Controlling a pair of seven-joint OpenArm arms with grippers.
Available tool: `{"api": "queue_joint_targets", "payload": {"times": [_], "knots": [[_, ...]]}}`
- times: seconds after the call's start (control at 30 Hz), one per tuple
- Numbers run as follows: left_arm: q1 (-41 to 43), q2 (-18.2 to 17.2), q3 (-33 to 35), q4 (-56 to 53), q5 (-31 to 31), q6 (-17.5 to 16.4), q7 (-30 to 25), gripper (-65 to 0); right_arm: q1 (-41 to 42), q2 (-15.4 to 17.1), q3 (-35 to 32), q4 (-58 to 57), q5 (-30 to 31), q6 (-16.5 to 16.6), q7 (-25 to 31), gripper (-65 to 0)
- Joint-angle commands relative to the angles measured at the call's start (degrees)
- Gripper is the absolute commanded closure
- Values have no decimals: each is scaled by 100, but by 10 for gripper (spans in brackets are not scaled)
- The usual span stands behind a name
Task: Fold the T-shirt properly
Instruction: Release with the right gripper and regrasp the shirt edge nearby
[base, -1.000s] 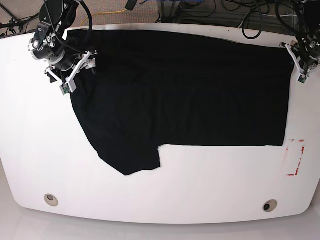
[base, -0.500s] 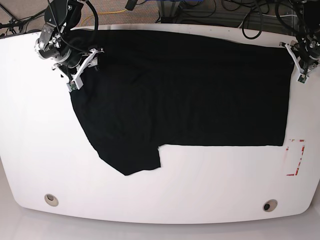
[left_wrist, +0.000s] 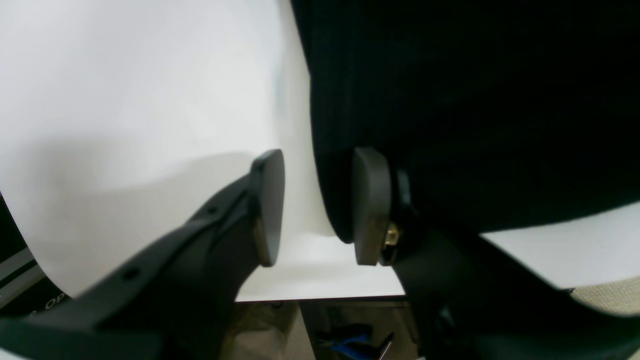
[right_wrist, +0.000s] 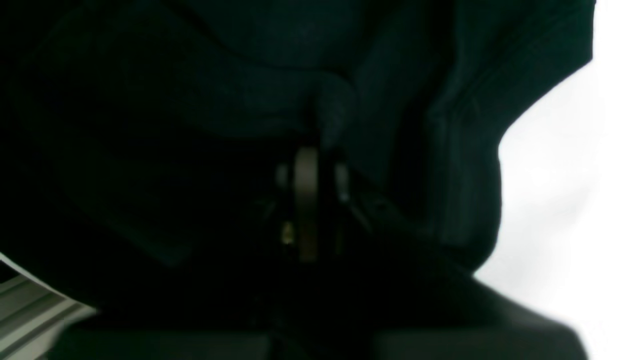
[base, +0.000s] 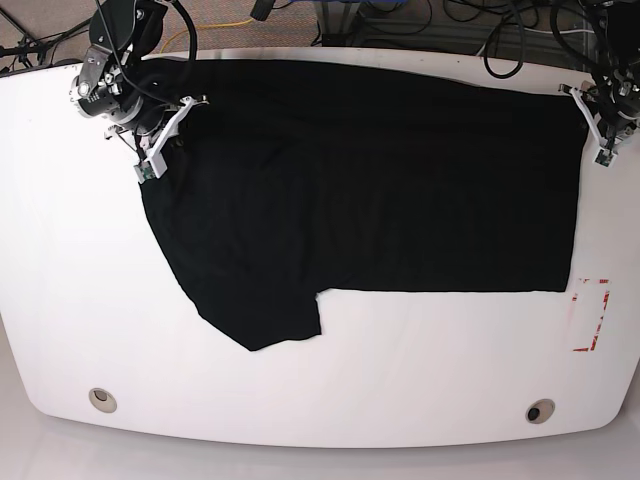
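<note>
Shirt: the large black cotton T-shirt (base: 370, 180) lies spread on the white table (base: 60, 300), long axis left-to-right.
Right end effector (right_wrist: 312, 150): apparently pinched on cloth at its far-left corner.
Left end effector (left_wrist: 317, 205): agape, straddling the shirt's right edge.

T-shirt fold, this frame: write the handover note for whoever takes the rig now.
Right gripper: shut on a bunch of cloth at the T-shirt's far corner, on the base view's left.
Left gripper: open at the shirt's edge on the other side; one finger lies against the cloth, the other over bare table. Nothing held in this gripper.
Shirt: spread flat, dark side up, one sleeve pointing toward the near edge.
Done: no fold visible.
Left: close the left gripper on the edge, then make all folds.
</note>
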Motion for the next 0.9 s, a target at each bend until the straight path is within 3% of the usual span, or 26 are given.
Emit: {"api": "queue_joint_targets", "payload": {"times": [0.0, 0.87], "knots": [[-30, -111, 56, 71, 4, 34, -68, -208, 30, 66, 13, 114, 72, 8, 69, 0], [-12, -111, 73, 71, 4, 34, -68, -208, 1023, 118, 13, -238, 19, 8, 95, -8]]}}
